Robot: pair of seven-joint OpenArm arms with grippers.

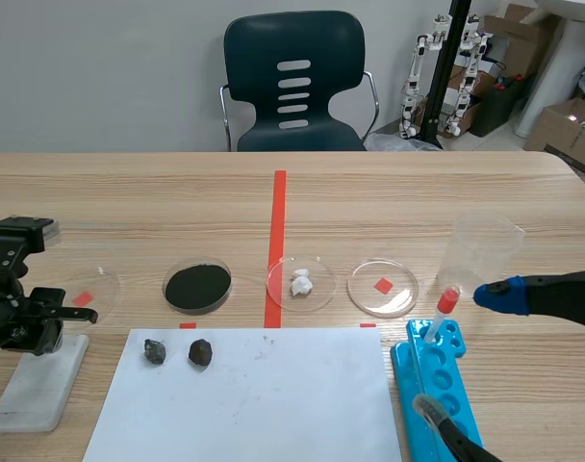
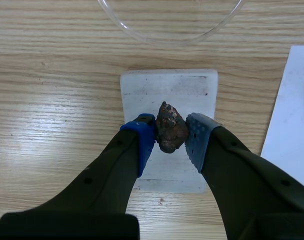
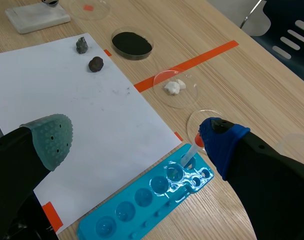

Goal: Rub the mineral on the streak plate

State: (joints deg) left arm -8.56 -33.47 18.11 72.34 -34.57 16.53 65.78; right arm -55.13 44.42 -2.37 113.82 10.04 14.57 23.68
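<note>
A rough brown mineral (image 2: 170,128) is pressed between the blue pads of my left gripper (image 2: 170,136), which is shut on it just above the white streak plate (image 2: 167,95). Faint grey marks show on the plate. In the scene view the left gripper (image 1: 44,318) hangs over the streak plate (image 1: 38,385) at the table's near left. My right gripper (image 3: 137,137) stands open with nothing between its fingers, above the blue well tray (image 3: 147,200) and the edge of the white paper (image 3: 82,105).
Two more dark minerals (image 1: 154,351) (image 1: 200,353) lie on the white paper (image 1: 273,404). Behind it stand several petri dishes: an empty one (image 1: 90,289), black powder (image 1: 197,286), white lumps (image 1: 301,283), another empty (image 1: 382,287). A dropper (image 1: 441,313) rests in the blue tray (image 1: 437,385); a clear beaker (image 1: 480,245) stands behind.
</note>
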